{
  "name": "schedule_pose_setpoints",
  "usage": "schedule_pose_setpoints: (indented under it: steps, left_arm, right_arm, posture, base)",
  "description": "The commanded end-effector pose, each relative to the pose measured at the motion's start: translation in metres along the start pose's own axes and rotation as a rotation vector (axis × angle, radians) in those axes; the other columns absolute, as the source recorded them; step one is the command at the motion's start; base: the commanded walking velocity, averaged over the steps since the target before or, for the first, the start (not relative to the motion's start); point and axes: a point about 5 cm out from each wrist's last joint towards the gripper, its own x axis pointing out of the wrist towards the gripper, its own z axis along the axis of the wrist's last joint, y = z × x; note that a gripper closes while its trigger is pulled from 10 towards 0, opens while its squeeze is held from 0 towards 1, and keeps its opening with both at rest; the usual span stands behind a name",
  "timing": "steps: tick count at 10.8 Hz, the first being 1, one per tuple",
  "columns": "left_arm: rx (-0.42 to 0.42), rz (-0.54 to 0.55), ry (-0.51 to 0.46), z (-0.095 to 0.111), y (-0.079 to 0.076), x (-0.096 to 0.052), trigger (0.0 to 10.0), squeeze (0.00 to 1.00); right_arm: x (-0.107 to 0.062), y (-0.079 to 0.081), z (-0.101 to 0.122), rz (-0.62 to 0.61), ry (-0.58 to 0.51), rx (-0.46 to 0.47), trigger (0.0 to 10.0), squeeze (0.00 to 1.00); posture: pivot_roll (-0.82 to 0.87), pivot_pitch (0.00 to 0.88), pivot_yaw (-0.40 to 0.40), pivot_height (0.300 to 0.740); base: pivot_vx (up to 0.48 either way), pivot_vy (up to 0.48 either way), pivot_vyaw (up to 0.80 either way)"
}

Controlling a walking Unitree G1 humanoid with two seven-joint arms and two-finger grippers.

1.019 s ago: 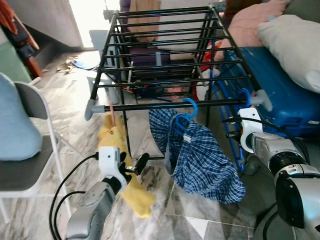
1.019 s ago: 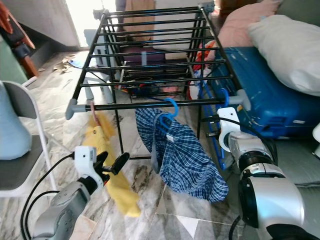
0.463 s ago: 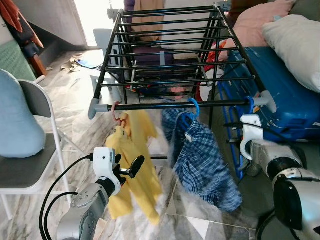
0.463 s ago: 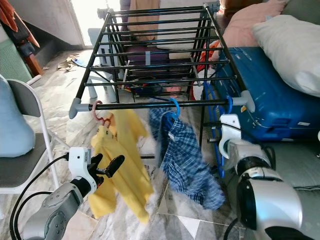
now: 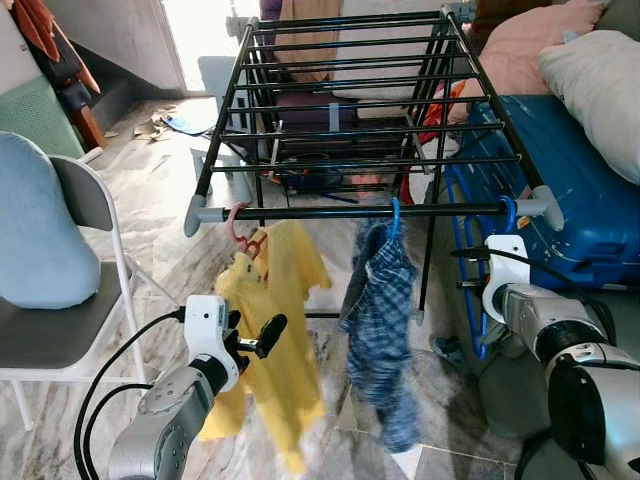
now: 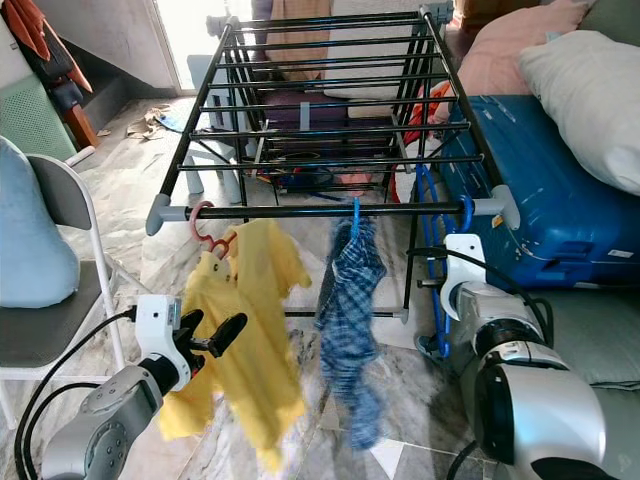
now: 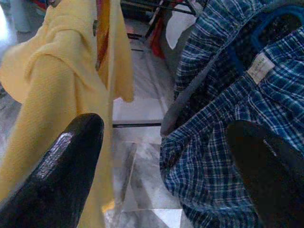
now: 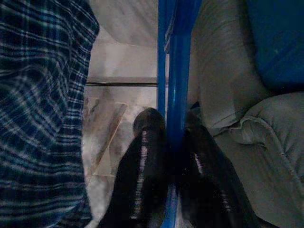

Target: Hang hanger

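A black drying rack [image 5: 350,211] stands in front of me. On its front bar hang a pink hanger [image 5: 238,224] with a yellow shirt [image 5: 272,320] and a blue hanger [image 5: 393,213] with a plaid garment [image 5: 383,320]. My left gripper [image 5: 256,339] is open, low in front of the yellow shirt; in the left wrist view its fingers [image 7: 61,166] stand wide apart. A second blue hanger [image 5: 507,213] is hooked at the bar's right end. My right gripper [image 8: 173,161] is shut on that hanger's blue bar [image 8: 174,71] below the rack.
A grey chair [image 5: 85,200] with a pale blue cushion [image 5: 35,240] stands at my left. A blue suitcase [image 5: 570,180] with a pillow [image 5: 600,80] on it sits close at the right. Clutter lies under the rack on the marble floor [image 5: 160,220].
The view has shifted. The yellow shirt has turned from edge-on to show its broad side and hangs freely; the plaid garment has turned edge-on. Both grippers keep their state.
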Motion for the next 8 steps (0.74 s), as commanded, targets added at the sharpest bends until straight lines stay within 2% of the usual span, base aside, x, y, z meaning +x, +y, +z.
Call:
schedule_pose_setpoints:
  steps: [1,3,4,6,8]
  left_arm:
    - [0.014,0.002,-0.005,0.004,0.000,0.001,10.0,0.00]
    - [0.003,-0.008,-0.025,0.007,-0.002,0.004,10.0,0.00]
    - [-0.004,-0.020,-0.023,0.005,-0.006,0.009,10.0,0.00]
    - [-0.009,-0.049,-0.021,0.003,-0.015,0.019,10.0,0.00]
    - [-0.012,-0.069,-0.019,0.002,-0.020,0.028,10.0,0.00]
  right_arm:
    - [0.000,-0.005,-0.007,-0.022,0.016,-0.009,10.0,1.00]
    - [-0.004,-0.020,0.008,-0.088,-0.092,-0.063,10.0,1.00]
    - [-0.005,-0.022,0.007,-0.090,-0.109,-0.055,10.0,1.00]
    - [-0.005,-0.026,-0.004,-0.102,-0.117,-0.007,10.0,1.00]
    - [-0.005,-0.028,-0.019,-0.092,-0.126,-0.033,10.0,1.00]
  posture:
    - [-0.02,0.000,0.076,0.740]
    - [-0.05,0.000,0.084,0.740]
    - [-0.08,0.000,0.090,0.740]
    - [-0.13,0.000,0.100,0.740]
    - [-0.17,0.000,0.101,0.740]
  base:
    - [0.000,0.000,0.00]
    - [0.000,0.000,0.00]
    - [0.000,0.000,0.00]
    - [0.000,0.000,0.00]
    - [0.000,0.000,0.00]
